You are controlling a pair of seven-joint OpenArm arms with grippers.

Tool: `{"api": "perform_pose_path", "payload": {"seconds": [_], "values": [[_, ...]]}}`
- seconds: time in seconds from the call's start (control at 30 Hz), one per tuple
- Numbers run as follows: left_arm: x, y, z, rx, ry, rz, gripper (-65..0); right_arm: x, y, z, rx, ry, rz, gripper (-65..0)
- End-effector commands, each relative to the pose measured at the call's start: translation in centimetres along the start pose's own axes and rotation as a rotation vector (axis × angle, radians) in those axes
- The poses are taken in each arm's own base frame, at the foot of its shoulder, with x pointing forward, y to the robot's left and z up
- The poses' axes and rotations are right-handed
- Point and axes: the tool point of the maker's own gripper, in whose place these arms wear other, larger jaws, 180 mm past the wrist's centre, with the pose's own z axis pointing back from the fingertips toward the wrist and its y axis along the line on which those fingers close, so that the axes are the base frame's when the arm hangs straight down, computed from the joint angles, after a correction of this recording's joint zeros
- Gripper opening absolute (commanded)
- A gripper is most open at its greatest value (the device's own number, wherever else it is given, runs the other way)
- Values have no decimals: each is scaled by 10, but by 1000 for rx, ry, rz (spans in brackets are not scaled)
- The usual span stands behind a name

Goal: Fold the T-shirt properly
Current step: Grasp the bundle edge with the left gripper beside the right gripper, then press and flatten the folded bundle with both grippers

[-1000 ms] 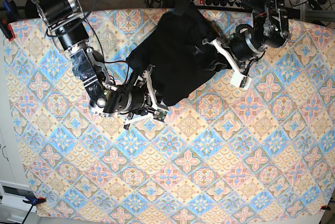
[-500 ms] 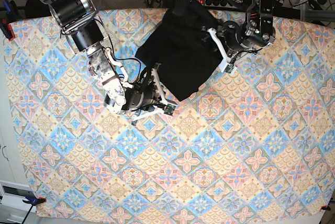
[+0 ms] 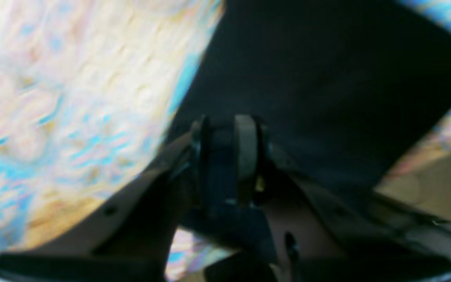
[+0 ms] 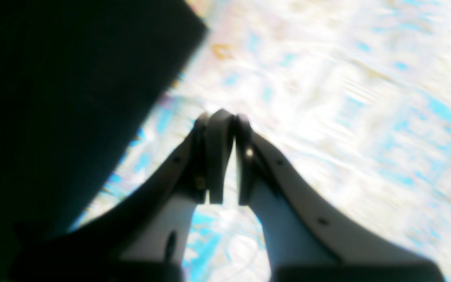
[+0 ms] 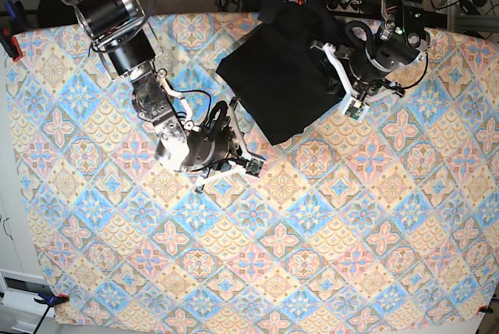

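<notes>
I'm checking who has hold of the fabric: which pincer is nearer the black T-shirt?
Left. The left pincer sits at the T-shirt's edge, with black fabric between its fingertips. The right pincer is shut beside the shirt, over bare patterned tablecloth, apart from the fabric.

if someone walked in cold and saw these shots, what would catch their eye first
Probably the black T-shirt, a dark folded slab at the top centre of the bright patterned tablecloth. Next, the two arms flanking it: the left gripper at the shirt's right edge, with dark cloth between its fingers in the left wrist view, and the right gripper just off the lower left edge, jaws together on nothing.
</notes>
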Motion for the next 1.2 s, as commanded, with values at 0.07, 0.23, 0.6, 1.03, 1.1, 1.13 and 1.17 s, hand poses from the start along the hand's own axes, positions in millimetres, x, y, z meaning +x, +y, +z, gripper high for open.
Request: {"api": "perform_pose_path", "payload": {"seconds": [0.07, 0.23, 0.6, 1.03, 1.1, 1.13, 1.17], "values": [[-19, -14, 4, -47, 33, 30, -551, 47, 4, 12, -12, -115, 77, -610], [-49, -22, 9, -75, 109, 31, -551, 64, 42, 6, 53, -126, 199, -610], [-104, -12, -11, -87, 319, -92, -551, 79, 126, -40, 267, -74, 263, -609], [-74, 19, -51, 22, 351, -303, -551, -11, 59, -43, 183, 92, 157, -611], [-61, 26, -55, 57, 336, -342, -551, -14, 42, -35, 146, 79, 132, -611], [-53, 28, -57, 68, 324, -360, -551, -12, 33, -29, 122, 64, 125, -611], [-46, 30, -58, 78, 314, -376, -551, -13, 22, -22, 93, 58, 120, -611]]}}
